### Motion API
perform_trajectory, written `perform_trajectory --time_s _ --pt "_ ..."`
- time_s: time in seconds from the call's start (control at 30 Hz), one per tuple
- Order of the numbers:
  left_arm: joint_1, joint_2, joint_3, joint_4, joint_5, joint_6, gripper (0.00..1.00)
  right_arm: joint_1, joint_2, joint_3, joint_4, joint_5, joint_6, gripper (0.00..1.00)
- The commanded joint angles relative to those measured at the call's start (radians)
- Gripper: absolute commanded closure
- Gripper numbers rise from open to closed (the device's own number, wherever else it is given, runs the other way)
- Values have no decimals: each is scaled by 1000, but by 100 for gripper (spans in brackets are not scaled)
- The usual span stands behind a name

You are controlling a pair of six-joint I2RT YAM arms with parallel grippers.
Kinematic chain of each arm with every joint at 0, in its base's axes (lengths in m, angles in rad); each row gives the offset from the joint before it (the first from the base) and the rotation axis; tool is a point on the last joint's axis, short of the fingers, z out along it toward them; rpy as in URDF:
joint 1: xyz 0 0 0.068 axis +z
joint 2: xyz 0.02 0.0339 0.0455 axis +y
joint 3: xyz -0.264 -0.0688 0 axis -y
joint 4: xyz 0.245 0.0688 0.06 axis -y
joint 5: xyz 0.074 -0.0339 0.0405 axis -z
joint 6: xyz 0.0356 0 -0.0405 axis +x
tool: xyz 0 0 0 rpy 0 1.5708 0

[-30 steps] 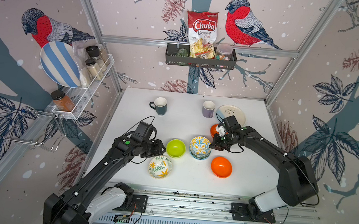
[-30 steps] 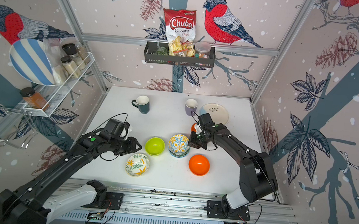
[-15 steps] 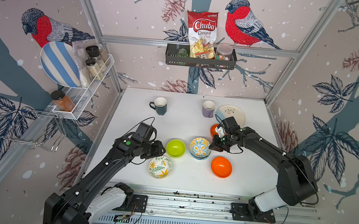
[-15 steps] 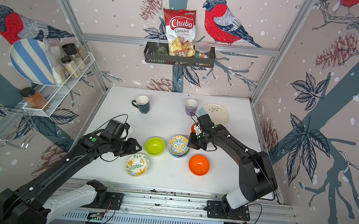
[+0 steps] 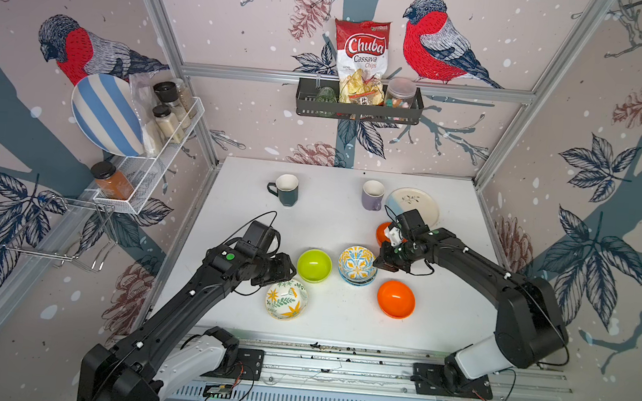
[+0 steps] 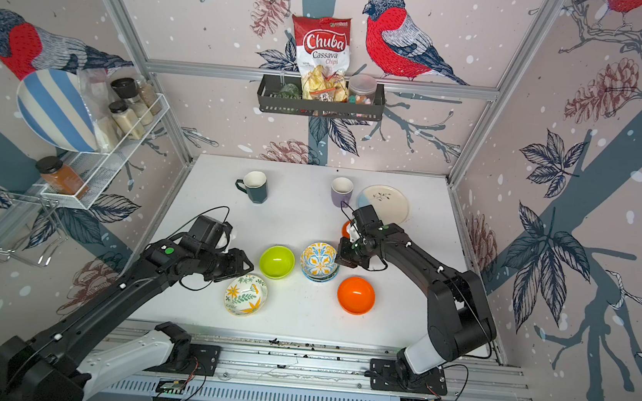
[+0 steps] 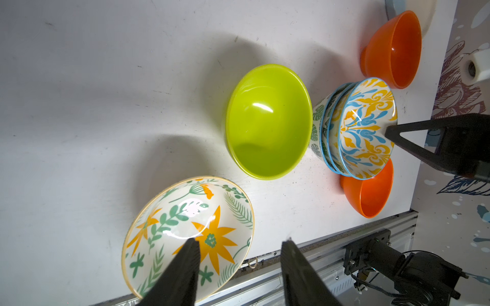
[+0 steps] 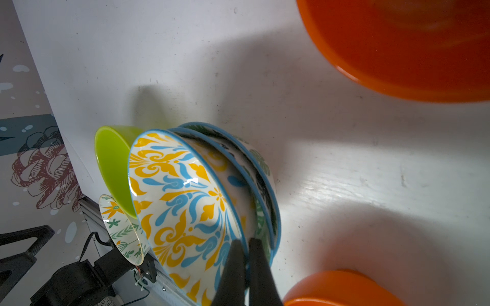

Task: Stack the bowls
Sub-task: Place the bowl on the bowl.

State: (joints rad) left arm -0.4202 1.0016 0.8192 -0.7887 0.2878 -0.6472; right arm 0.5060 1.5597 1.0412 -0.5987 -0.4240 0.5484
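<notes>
**Stack part-built, right gripper on top bowl**

The floral bowl [image 5: 357,262] tops the stack [image 7: 319,124] on the table [image 5: 330,210]. The right gripper [image 8: 245,246] is pinched narrow on its rim. The green bowl [image 5: 314,265] stands just beside the stack. The leaf bowl [image 5: 286,298] lies beyond that, below the left gripper [image 7: 240,242] jaws, which are half-spread with no grip seen. One orange bowl [image 5: 396,298] sits near the stack; another [image 5: 382,232] is behind it, part hidden.

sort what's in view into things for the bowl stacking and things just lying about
For the job: stack of three patterned bowls, its top floral bowl pinched by the right gripper; lime-green bowl; flower-print bowl; front orange bowl; rear orange bowl.

Just lying about: dark mug; lilac mug; cream plate; chips bag; striped plate; spice jars.
</notes>
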Motion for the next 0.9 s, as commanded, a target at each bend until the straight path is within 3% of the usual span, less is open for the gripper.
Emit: perform_trajectory --time_s 0.0,0.73,0.87 --pt "4 -4 -2 24 -3 4 48 1 1 -3 31 -6 -9 100" --pt "4 -6 -12 19 -6 9 47 7 5 -10 28 4 -19 100" --pt "4 -5 -6 20 -3 11 46 14 7 -4 17 7 -26 93"
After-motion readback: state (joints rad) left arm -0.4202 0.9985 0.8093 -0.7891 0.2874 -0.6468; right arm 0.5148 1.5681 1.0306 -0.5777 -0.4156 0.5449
